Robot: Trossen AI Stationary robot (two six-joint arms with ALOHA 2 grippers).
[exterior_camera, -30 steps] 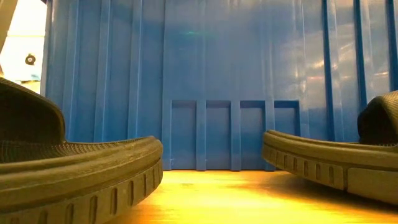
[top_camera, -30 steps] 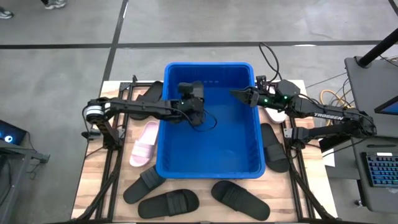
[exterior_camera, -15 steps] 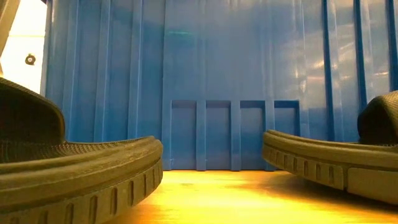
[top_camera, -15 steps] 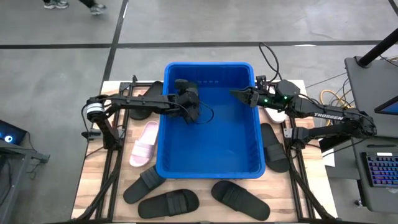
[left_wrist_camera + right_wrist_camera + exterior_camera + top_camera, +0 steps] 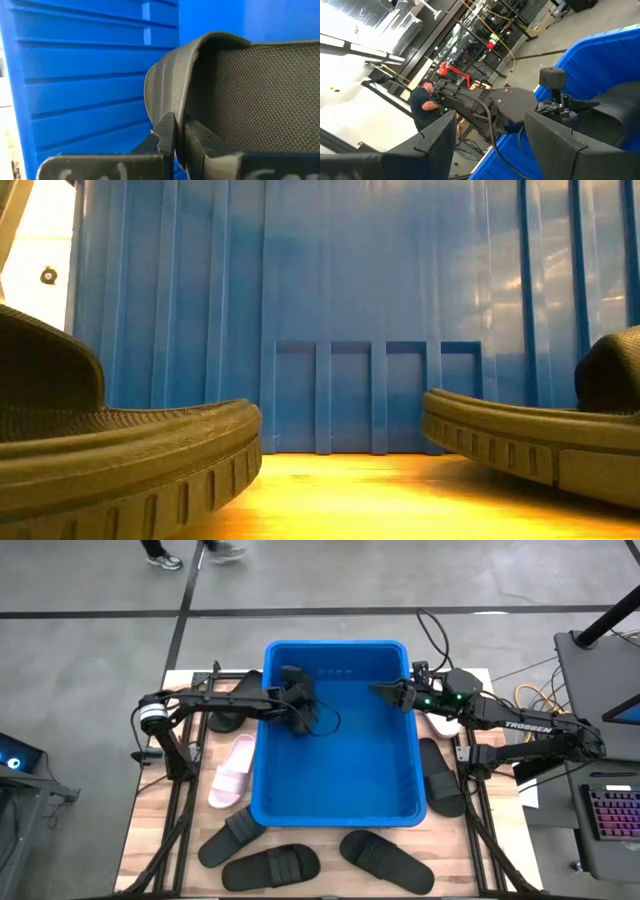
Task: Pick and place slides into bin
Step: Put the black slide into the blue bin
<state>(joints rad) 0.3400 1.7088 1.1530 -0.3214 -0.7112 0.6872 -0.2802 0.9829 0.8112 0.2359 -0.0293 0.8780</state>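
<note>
The blue bin (image 5: 338, 808) stands mid-table. My left gripper (image 5: 297, 703) reaches over the bin's left rim and is shut on a black slide (image 5: 250, 90) inside the bin, near its far left corner. The slide also shows in the right wrist view (image 5: 620, 112). My right gripper (image 5: 383, 692) is open and empty over the bin's far right side. A pink slide (image 5: 232, 770) lies on the table left of the bin. Black slides (image 5: 270, 865) (image 5: 385, 860) lie in front of it. My left gripper pinches the black slide's side edge (image 5: 187, 137), just below the strap (image 5: 170, 80), between its two fingers (image 5: 166, 134). The ribbed strap and the textured footbed (image 5: 270, 95) stand past the fingertips. Whether the slide rests on the bin floor, I cannot tell.
More black slides lie at the near left (image 5: 232, 835), right of the bin (image 5: 440, 775) and under the left arm (image 5: 232, 708). A pale slide (image 5: 445, 724) lies under the right arm. Two black slides (image 5: 120, 460) (image 5: 530, 445) flank the low camera. Metal frames run along both table sides.
My left gripper has moved with the black slide inside the bin toward the table's left and far edges, ending near the bin's far left corner. It has stayed shut on the slide.
</note>
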